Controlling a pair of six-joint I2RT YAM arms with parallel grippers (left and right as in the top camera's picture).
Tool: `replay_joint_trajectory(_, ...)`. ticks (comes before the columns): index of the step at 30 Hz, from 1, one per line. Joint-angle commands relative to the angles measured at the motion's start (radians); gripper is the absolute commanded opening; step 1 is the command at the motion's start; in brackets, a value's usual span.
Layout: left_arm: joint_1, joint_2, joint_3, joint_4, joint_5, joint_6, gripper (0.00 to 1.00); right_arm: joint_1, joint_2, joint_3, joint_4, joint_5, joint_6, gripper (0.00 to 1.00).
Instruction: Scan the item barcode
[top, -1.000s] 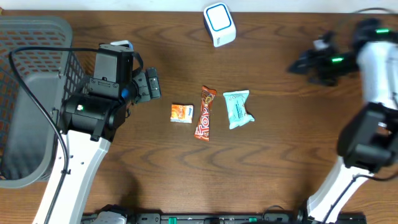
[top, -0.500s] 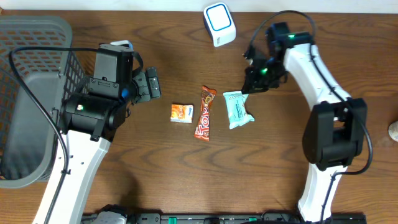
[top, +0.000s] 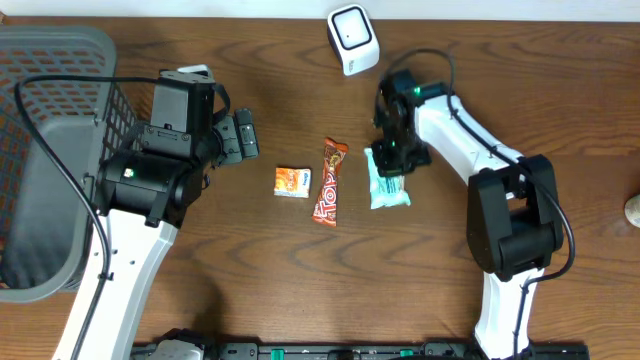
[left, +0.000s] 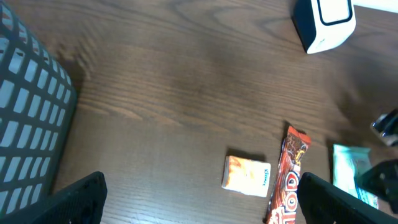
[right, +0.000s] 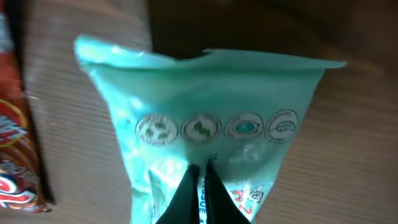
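Right gripper (right: 200, 177) closed, pointing down, touching teal packet (right: 205, 93).

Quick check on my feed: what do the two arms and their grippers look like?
Both arms have white tube links with black joint housings. The left arm carries a black cable; the right arm shows a small green light. The left gripper and right gripper are black.

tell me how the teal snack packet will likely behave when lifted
Probably floppy: the teal packet is thin crinkled film, so it may droop when lifted. Its glossy wrapper could slip in the right pincer. It lies flat, so rolling seems unlikely.
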Motion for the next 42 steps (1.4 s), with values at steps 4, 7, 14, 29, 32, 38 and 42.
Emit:
replay_joint_trajectory(4,0.003,0.000,0.002,0.000,-0.010,0.017,0.98,0.009,0.009,-0.061,-0.029,0.000,0.028,0.01)
replay_joint_trajectory(7,0.003,0.000,0.002,0.000,-0.010,0.017,0.98,0.008,0.009,0.007,-0.086,-0.103,-0.021,0.01)
replay_joint_trajectory(14,0.003,0.000,0.002,0.000,-0.010,0.017,0.98,0.000,0.009,0.283,-0.283,-0.148,-0.037,0.06)
replay_joint_trajectory(29,0.003,0.000,0.002,0.000,-0.010,0.017,0.98,0.032,0.009,0.346,-0.321,0.017,-0.089,0.51)
replay_joint_trajectory(32,0.003,0.000,0.002,0.000,-0.010,0.017,0.98,0.054,0.009,0.346,-0.322,0.119,-0.089,0.54)
replay_joint_trajectory(38,0.003,0.000,0.002,0.000,-0.010,0.017,0.98,0.104,0.009,0.340,-0.328,0.241,-0.089,0.58)
replay_joint_trajectory(42,0.003,0.000,0.001,0.000,-0.010,0.017,0.98,0.113,0.009,0.338,-0.358,0.296,-0.089,0.62)
